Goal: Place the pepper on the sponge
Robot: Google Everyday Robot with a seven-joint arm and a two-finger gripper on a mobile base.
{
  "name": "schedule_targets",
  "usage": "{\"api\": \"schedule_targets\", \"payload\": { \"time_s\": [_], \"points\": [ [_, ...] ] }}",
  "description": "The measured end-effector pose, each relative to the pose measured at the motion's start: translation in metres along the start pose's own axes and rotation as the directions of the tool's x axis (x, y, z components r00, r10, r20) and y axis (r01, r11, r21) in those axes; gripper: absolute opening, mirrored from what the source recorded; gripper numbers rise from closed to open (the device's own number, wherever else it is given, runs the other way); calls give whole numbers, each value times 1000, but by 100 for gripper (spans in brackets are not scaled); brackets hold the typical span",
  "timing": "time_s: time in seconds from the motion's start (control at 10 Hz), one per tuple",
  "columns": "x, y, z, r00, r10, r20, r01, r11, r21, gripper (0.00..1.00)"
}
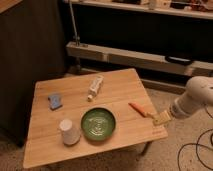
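The orange-red pepper [137, 109] lies on the wooden table [120, 82] near its right edge, pointing down to the right. My gripper [160, 119] hovers at the table's right edge, just right of the pepper's lower tip; it is open and holds nothing. The white arm reaches in from the right. The blue sponge [55, 101] rests flat on the left side of the table, far from the gripper.
A white tube [95, 87] lies at the table's middle back. A green plate [98, 124] sits at the front centre with a white cup [69, 131] to its left. Dark shelving stands behind; cables lie on the floor at right.
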Motion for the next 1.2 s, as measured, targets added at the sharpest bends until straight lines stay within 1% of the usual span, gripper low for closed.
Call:
{"api": "schedule_targets", "payload": {
  "time_s": [0.1, 0.2, 0.3, 0.4, 0.5, 0.6, 0.7, 0.9, 1.1, 1.2],
  "points": [
    [-1, -7, 0, 1000, -1, 3, 1, 1000, 22, 80],
    [-6, -7, 2, 1000, -7, 4, 6, 1000, 15, 80],
    [-14, -2, 5, 1000, -19, 5, 19, 1000, -2, 80],
    [-16, -3, 5, 1000, -21, -1, 21, 1000, -1, 80],
    [-18, -4, 6, 1000, -19, -9, 19, 1000, 11, 80],
    [-30, 1, 8, 1000, -26, -3, 26, 999, 23, 80],
    [-35, 2, 10, 1000, -26, 1, 26, 999, 34, 80],
    [-46, -3, 14, 1000, -22, 7, 21, 998, 53, 80],
    [-63, -3, 20, 999, -30, 13, 30, 998, 48, 80],
    [-69, -3, 23, 999, -41, 4, 40, 998, 55, 80]
  ]
}}
